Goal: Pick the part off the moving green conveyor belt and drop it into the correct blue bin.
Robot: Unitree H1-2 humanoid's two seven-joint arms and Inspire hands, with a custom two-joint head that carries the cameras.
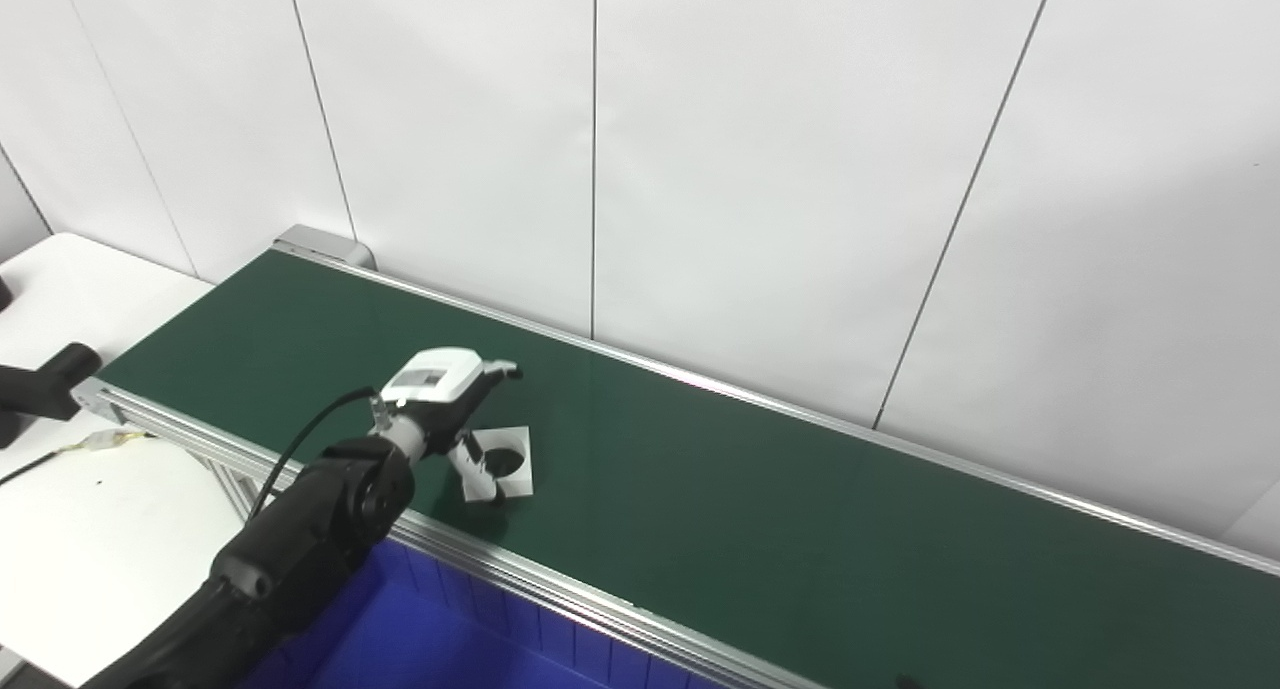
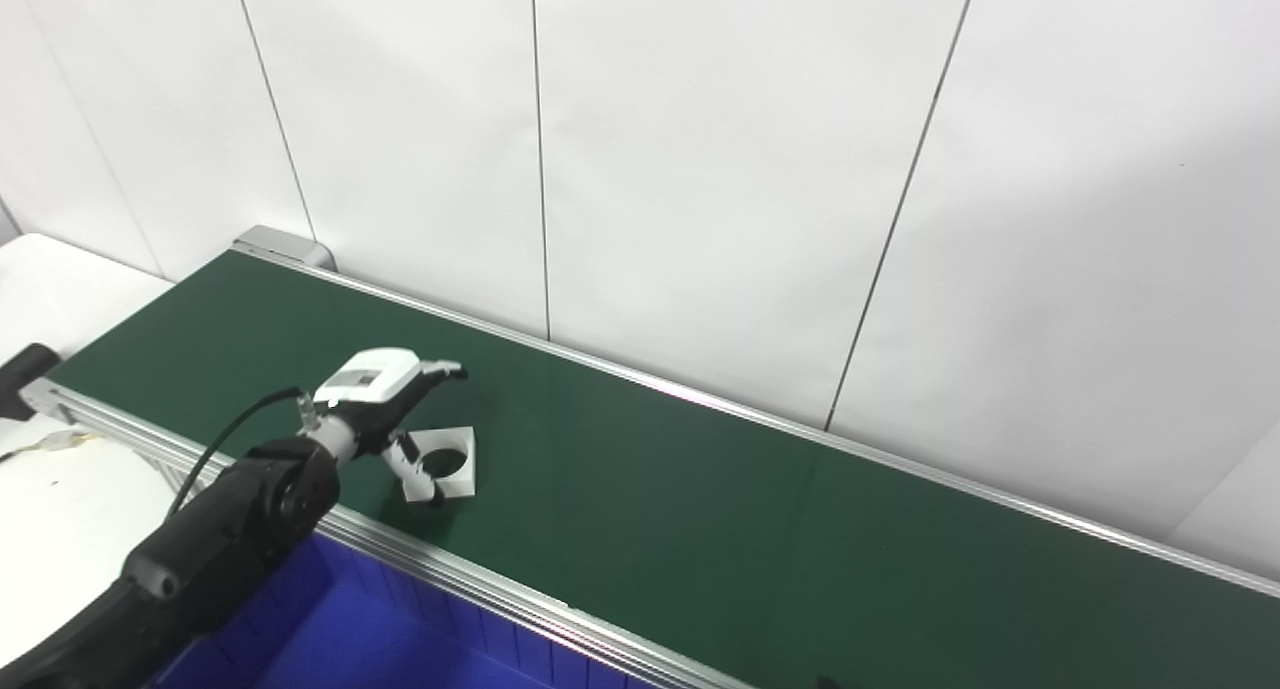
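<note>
The left hand hovers with fingers apart over the white part on the belt. The part looks light and stiff; its outer edges probably suit gripping.

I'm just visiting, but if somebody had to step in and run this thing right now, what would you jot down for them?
Left hand: over the green belt, fingers apart, thumb at the white part's near edge, not gripping yet.
Right hand: out of view.
White part: flat square with a round hole, lying on the belt near its front rail.
Blue bin: below the front rail, nothing visible inside.
Done: reach. Left: grasp, lift, drop into bin.
</note>
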